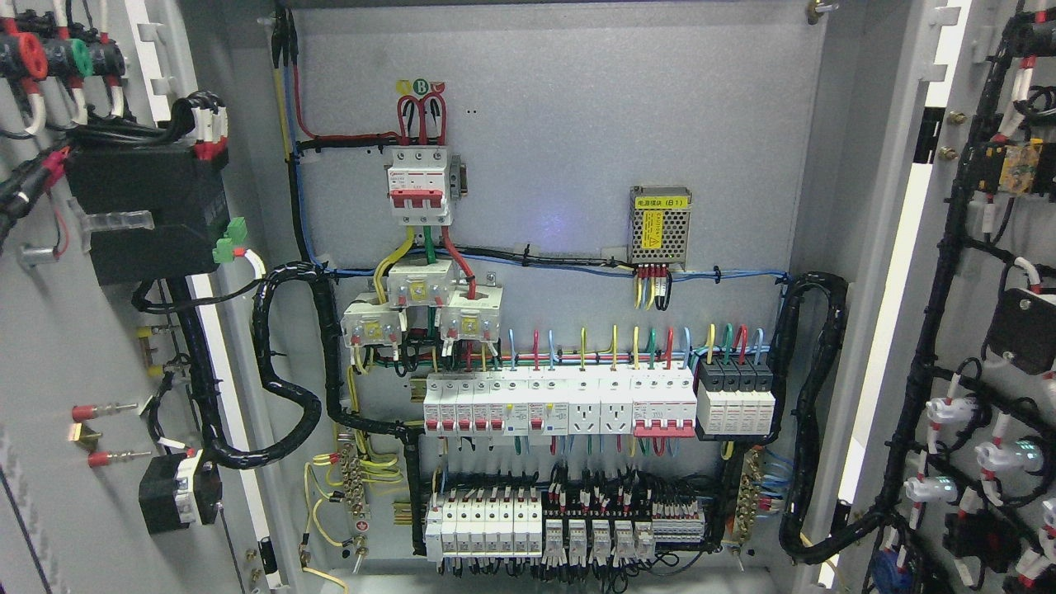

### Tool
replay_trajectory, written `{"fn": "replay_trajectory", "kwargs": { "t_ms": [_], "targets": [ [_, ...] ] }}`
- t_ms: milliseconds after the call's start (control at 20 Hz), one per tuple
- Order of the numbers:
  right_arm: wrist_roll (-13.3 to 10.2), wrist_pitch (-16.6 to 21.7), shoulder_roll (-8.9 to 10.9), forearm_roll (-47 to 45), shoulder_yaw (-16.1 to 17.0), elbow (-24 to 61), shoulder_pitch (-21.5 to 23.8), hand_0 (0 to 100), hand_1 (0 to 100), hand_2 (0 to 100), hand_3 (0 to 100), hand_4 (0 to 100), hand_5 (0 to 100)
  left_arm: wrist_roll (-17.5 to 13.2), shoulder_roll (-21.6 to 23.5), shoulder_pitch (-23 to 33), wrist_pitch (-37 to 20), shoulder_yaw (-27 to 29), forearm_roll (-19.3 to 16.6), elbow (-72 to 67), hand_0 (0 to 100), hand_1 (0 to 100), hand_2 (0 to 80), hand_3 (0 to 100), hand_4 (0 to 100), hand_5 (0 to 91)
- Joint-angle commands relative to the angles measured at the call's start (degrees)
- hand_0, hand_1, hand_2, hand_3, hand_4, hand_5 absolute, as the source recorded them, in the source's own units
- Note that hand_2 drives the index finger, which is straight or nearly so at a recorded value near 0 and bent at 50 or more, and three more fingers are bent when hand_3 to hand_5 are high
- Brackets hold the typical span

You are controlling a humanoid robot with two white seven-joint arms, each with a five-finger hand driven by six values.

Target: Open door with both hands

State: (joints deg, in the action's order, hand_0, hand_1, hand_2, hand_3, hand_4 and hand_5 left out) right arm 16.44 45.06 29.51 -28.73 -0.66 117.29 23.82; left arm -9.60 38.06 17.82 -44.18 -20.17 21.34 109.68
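Left door (74,346): swung wide open at the picture's left, its inner face toward the camera, carrying a black box (144,210) with green plugs and black cable bundles.
Right door (990,330): swung wide open at the picture's right, inner face showing black wiring looms, white lamp backs and red-sleeved terminals.
Cabinet back panel (577,124): grey, fully exposed between the two doors.
Main breaker (419,186): white with red toggles, upper middle-left; red loops rise from its top.
Phase stickers (421,86): round markers above the breaker, the green one reads "B"; the others are too small to read.
Power supply (658,225): perforated metal box at right of centre with a yellow label ending "(B1)"; the characters before it are too small to read.
Current transformers (421,309): three white blocks with yellow tags below the breaker.
Breaker row (561,404): white modules with red levers and two sockets on a rail.
Lower terminals (561,528): white blocks and relays at the bottom.
Hands: neither robot hand nor arm is in view, so whether they are released or clenched cannot be told.
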Motion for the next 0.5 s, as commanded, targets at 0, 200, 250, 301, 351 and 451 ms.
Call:
{"fn": "replay_trajectory", "kwargs": {
  "t_ms": [0, 200, 250, 301, 351, 451],
  "targets": [
    [0.00, -0.32, 0.90, -3.16, 1.45, -0.48, -1.85, 0, 0, 0, 0, 0, 0, -0.33, 1.41, -1.04, -50.21, 1.19, 2.47, 0.19, 0, 0, 0.0, 0, 3, 0.0],
    [-0.01, -1.56, 1.78, -6.43, 3.56, -1.27, -1.94, 0, 0, 0, 0, 0, 0, -0.33, 1.41, -1.04, -50.21, 2.15, 6.95, 0.10, 0, 0, 0.0, 0, 3, 0.0],
    [0.00, -1.56, 2.13, -6.52, 4.00, -1.71, -1.94, 0, 0, 0, 0, 0, 0, -0.33, 1.41, -1.04, -50.21, 2.76, 7.74, 0.10, 0, 0, 0.0, 0, 3, 0.0],
    [0.00, -1.56, 2.31, -6.60, 4.44, -2.32, -1.94, 0, 0, 0, 0, 0, 0, -0.33, 1.41, -1.04, -50.21, 3.38, 8.54, 0.10, 0, 0, 0.0, 0, 3, 0.0],
    [0.00, -1.56, 2.75, -6.95, 4.44, -2.50, -2.02, 0, 0, 0, 0, 0, 0, -0.33, 1.41, -1.04, -50.21, 3.47, 8.98, 0.01, 0, 0, 0.0, 0, 3, 0.0],
    [0.00, -1.56, 3.89, -8.44, 4.44, -2.77, -1.76, 0, 0, 0, 0, 0, 0, -0.33, 1.50, -1.04, -50.91, 4.26, 9.68, -0.34, 0, 0, 0.0, 0, 3, 0.0]
  ]
}}
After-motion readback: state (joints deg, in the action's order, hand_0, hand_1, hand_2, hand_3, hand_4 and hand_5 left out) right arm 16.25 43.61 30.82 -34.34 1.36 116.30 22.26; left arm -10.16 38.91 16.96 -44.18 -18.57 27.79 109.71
